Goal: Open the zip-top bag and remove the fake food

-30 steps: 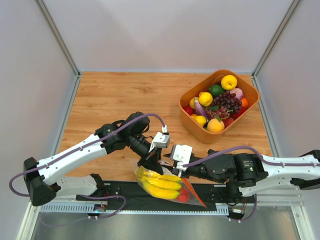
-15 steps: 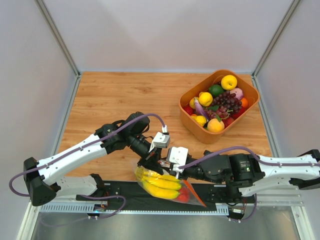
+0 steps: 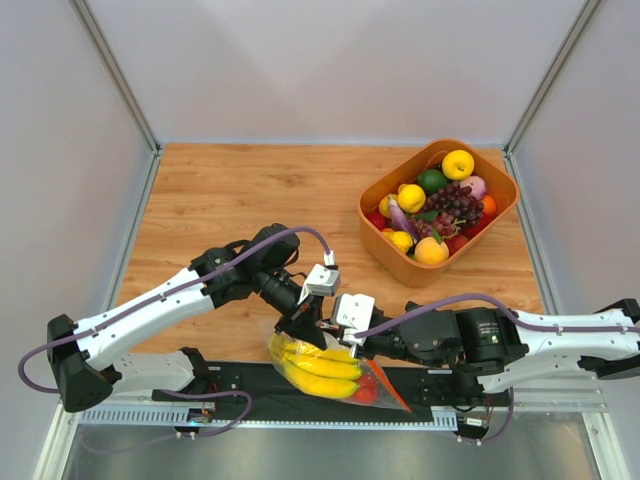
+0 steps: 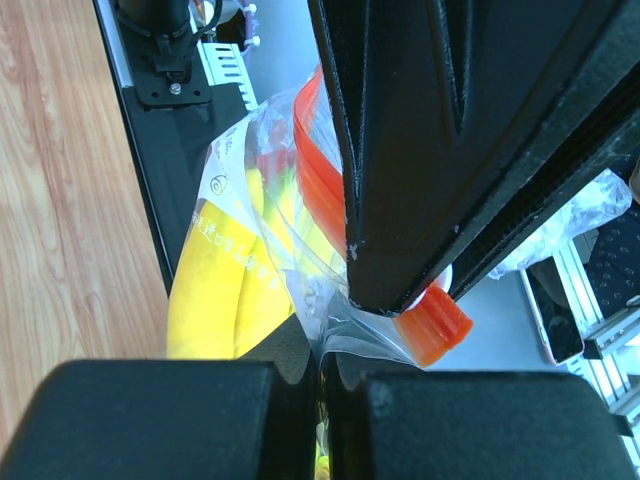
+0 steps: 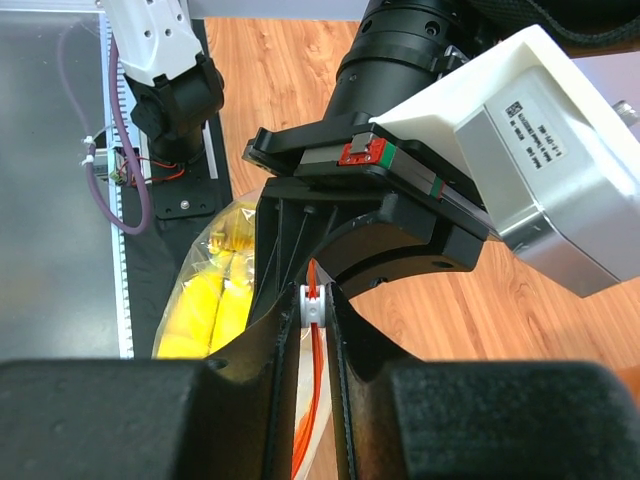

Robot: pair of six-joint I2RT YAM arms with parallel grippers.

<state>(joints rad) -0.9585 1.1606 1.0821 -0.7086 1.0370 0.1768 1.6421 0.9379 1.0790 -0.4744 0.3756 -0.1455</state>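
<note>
The zip-top bag (image 3: 322,372) hangs over the table's near edge, held between both grippers. It holds a yellow banana bunch (image 3: 318,368) and a small red fruit (image 3: 367,391); the tan-brown balls are hidden. My left gripper (image 3: 303,333) is shut on the bag's clear plastic corner (image 4: 345,320), just below the red-orange zip strip (image 4: 318,175). My right gripper (image 3: 347,343) is shut on the white zip slider (image 5: 314,303), with the zip strip (image 5: 312,410) running down between its fingers. The two grippers are nearly touching. The bananas also show in the left wrist view (image 4: 212,305) and the right wrist view (image 5: 205,300).
An orange bin (image 3: 400,258) at the right back holds several loose fruits, among them dark purple grapes (image 3: 452,208) and round yellow fruits (image 3: 458,163). The black base rail (image 3: 240,385) runs under the bag. Grey walls stand at the left (image 3: 60,180) and the right (image 3: 590,170).
My right gripper has slid a little to the left along the zip strip, closer to my left gripper. The left arm and the bag have hardly moved.
</note>
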